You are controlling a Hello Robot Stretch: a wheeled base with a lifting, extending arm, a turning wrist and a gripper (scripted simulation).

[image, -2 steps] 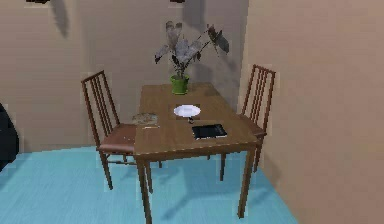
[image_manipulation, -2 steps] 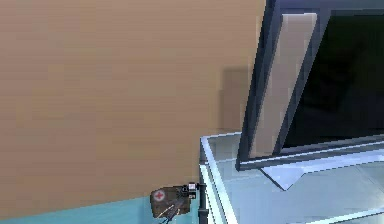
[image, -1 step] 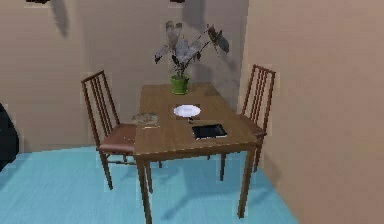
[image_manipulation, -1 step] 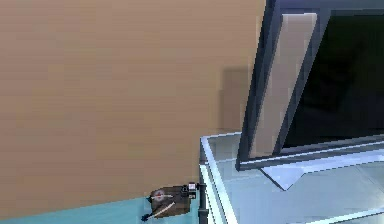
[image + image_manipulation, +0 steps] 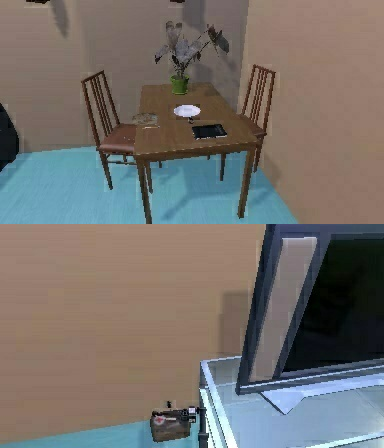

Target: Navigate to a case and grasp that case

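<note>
Television runs off the top and right edges! The jaws, low beside its glass counter, are too small to tell if they hold anything. Dark shape clipped at the forward view's left.

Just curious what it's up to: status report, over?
Gripper low by glass stand, load can't tell. Dark flat thing, maybe the case, on table ahead. Chairs flank table.

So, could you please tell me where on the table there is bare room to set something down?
Free: the near left corner of the table, in front of the small round object, and the far right edge beside the potted plant. Crowded: near right, around the white plate and dark flat rectangle.
</note>
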